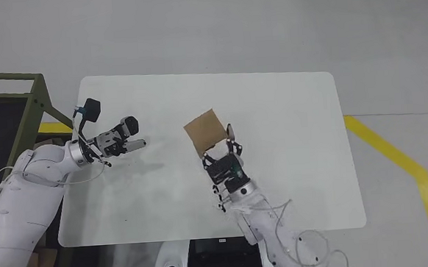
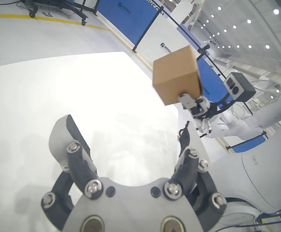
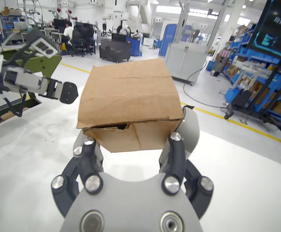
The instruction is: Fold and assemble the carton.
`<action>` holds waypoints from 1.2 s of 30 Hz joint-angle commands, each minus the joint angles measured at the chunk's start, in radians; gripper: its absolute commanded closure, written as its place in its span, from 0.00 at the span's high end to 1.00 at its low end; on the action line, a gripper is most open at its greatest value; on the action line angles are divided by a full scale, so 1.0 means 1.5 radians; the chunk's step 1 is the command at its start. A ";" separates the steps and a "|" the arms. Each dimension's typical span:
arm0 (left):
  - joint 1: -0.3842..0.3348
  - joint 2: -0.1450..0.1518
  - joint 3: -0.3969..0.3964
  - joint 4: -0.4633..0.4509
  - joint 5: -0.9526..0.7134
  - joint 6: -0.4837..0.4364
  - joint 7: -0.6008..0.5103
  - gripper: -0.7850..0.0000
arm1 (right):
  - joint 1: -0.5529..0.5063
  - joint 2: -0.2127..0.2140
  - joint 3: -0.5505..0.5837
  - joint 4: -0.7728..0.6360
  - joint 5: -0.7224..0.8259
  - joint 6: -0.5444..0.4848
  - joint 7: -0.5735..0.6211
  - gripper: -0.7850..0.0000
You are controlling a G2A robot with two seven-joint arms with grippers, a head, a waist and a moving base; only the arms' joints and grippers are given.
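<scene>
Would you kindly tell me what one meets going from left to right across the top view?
Green frame → left gripper → carton → yellow floor line.
</scene>
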 commanded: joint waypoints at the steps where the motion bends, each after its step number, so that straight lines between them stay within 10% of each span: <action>1: 0.000 0.000 0.000 0.000 0.000 0.000 0.000 1.00 | -0.023 0.007 0.016 -0.059 -0.030 -0.011 0.005 0.00; 17: 0.000 0.000 0.000 0.000 0.000 0.000 0.000 1.00 | -0.008 0.020 0.017 -0.422 -0.088 -0.116 0.142 0.00; 36: 0.000 0.000 0.000 0.000 0.000 0.000 0.000 1.00 | 0.137 -0.007 -0.042 -0.413 0.013 -0.023 0.250 0.00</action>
